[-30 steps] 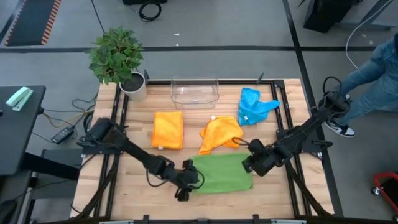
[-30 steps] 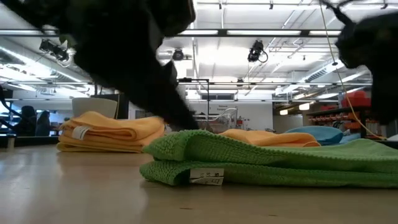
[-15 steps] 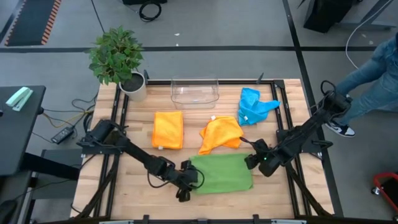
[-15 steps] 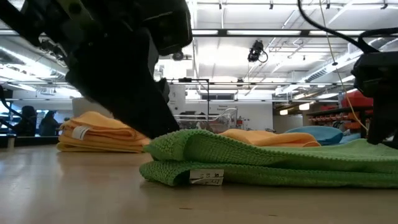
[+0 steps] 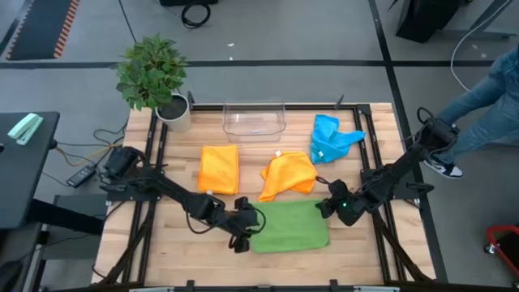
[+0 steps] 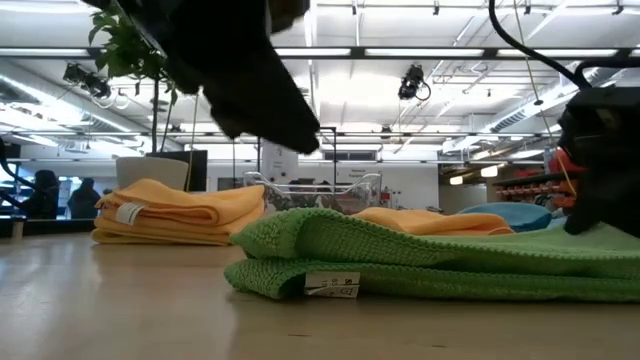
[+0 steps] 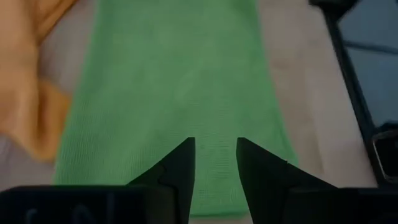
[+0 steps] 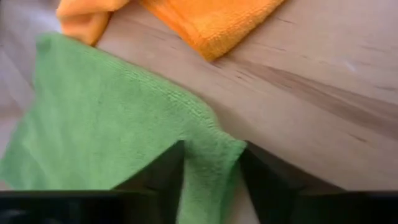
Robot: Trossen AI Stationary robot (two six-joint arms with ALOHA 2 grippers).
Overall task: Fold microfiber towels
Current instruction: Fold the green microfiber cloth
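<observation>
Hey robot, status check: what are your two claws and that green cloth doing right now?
Left gripper open, over green towel. Right gripper open, straddling the towel's corner. Towel folded flat on table. Nothing in the way.

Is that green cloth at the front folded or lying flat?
Folded once. In the low view the green towel shows two stacked layers joined by a rounded fold, its tag on the lower layer.

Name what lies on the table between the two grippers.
The folded green towel lies between the left gripper and right gripper, seen in the high view.
</observation>
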